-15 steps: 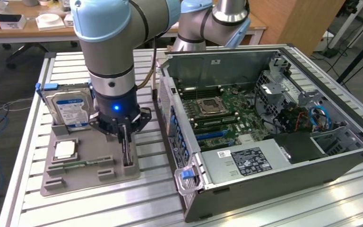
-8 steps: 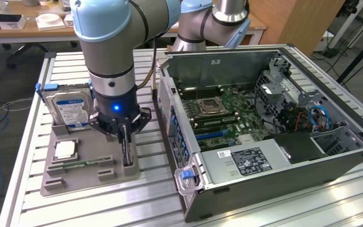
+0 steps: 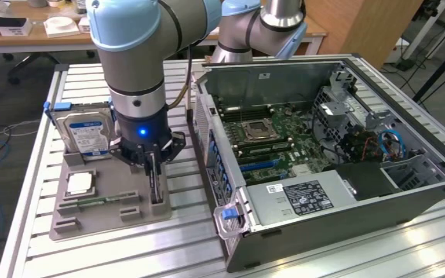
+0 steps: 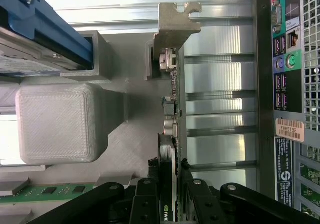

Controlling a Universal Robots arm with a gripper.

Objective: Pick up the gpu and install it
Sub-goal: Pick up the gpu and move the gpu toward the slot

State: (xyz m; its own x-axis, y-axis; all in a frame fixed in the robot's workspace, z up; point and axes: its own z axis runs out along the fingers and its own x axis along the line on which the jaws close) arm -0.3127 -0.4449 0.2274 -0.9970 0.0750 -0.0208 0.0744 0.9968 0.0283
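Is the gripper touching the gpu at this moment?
Touching. The wrist view shows the gripper closed against both faces of the gpu, no gap.

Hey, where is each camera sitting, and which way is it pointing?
Exterior view: off the arm, raised, looking down over the table at the gray holder and open computer case; the arm and claw show.
Wrist view: on the wrist, looking along the claw at the gpu it grips, standing on edge in the holder.
Shared: claw, gpu, holder, computer case.
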